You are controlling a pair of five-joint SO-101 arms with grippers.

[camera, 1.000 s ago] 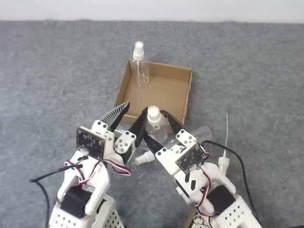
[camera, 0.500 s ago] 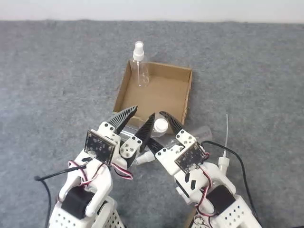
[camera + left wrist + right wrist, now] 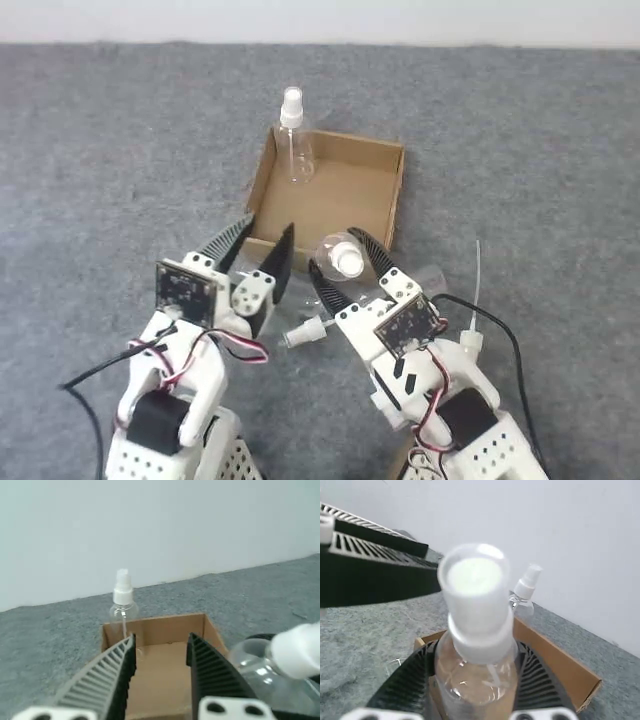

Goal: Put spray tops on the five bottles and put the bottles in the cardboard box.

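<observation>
Desk: Status, high view? What changed?

Me: My left gripper (image 3: 270, 225) has pulled back to its own side. One second ago its inner jaw sat against the bottle; now they're apart. Jaws spread, nothing between them. My right gripper (image 3: 332, 248) is clenched on the capped bottle (image 3: 347, 262), which leans more than before, cap shifted toward the right arm. It sits right at the near wall of the cardboard box (image 3: 400, 190).

Desk: Anything in the box?

Me: One standing bottle (image 3: 296, 150), upright in a far corner, top on.

Desk: Left wrist?

Me: I see the box between the spread fingers (image 3: 107, 680), standing bottle past them, capped bottle off to one side, not touching.

Desk: Right wrist?

Me: Fingers (image 3: 540, 680) hug the capped bottle on both sides, cap toward the lens. The left arm's jaw crosses beyond it.

Desk: Clutter?

Me: I count at least four. One loose spray top (image 3: 303, 334) on the carpet (image 3: 120, 150) between the arms. One lying bottle (image 3: 430, 278) just beside the right gripper, another by the left gripper. One tubed spray top (image 3: 472, 342), tube pointing up, close by the right arm.
</observation>
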